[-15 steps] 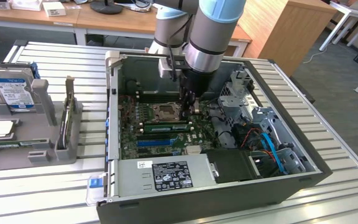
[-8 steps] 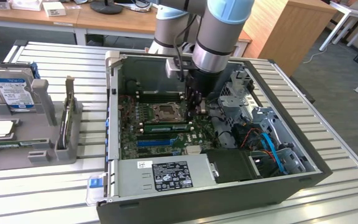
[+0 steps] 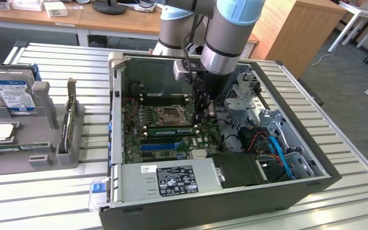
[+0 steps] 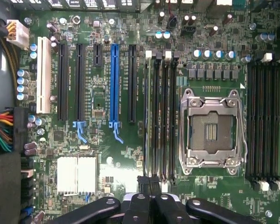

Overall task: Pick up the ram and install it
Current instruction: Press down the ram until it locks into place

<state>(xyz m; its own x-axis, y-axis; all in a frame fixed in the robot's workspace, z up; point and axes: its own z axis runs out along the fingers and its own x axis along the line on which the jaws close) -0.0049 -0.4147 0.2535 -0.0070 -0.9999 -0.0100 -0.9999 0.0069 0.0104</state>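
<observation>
Closed pincer (image 4: 151, 198) at seated ram (image 4: 146, 116) — can't tell whether it grips it.

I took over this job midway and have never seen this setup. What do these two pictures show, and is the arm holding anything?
This is one robot arm with a gripper. One picture looks on from outside; the other is from a camera on the wrist, facing the circuit board. An open computer case lies on a slatted table. On the exterior view's left, a grey holder carries a hard drive and a processor chip. The gripper is shut, down inside the case above the memory slots beside the empty socket. A green ram stick sits there; whether it is gripped I cannot tell.
</observation>
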